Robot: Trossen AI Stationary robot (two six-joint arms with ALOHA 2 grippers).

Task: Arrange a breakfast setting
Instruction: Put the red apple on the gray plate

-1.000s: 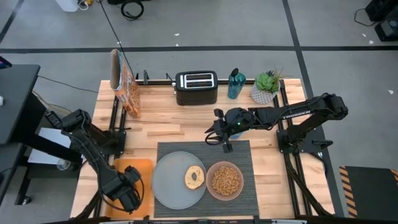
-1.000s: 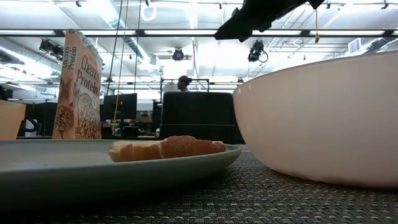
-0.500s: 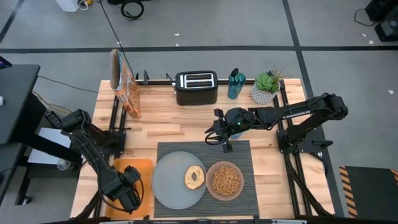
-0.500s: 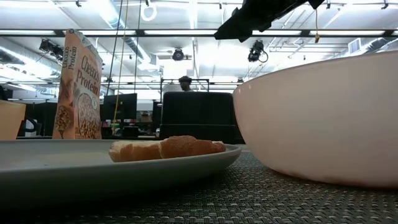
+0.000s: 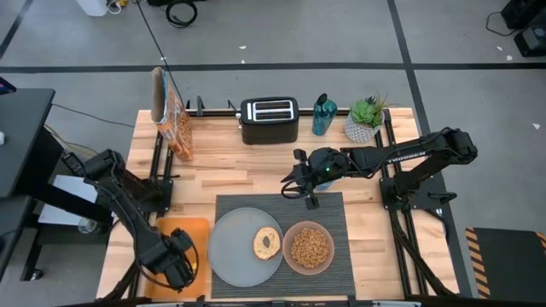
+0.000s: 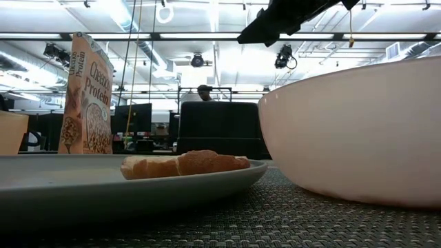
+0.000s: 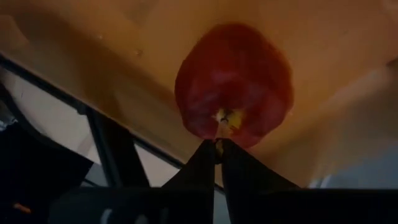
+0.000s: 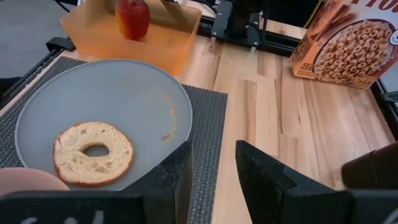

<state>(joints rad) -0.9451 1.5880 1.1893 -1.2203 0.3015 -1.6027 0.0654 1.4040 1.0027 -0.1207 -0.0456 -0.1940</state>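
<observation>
The dark grey placemat (image 5: 328,209) holds the pale grey plate (image 5: 229,251) with the bagel (image 5: 267,244) lying flat on it. Beside it stands the pink bowl (image 5: 331,249) of tan cereal (image 5: 309,247). My left gripper (image 5: 175,264) is over the orange tray (image 5: 192,228) at the near left, shut at the red apple (image 7: 233,81). The apple also shows in the right wrist view (image 8: 132,17). My right gripper (image 5: 309,198) is open and empty above the placemat's far edge. The spoon is out of view. My left gripper has its two fingertips closed together on the apple's stem (image 7: 220,118), at the top of the fruit. The fingers come from above, pointing down over the tray. The apple sits below the fingertips; whether it is clear of the tray floor, I cannot tell.
At the table's far side stand a black toaster (image 5: 269,119), a cereal box (image 5: 171,115), a teal bottle (image 5: 323,115) and a potted plant (image 5: 367,119). Bare wood lies between them and the placemat.
</observation>
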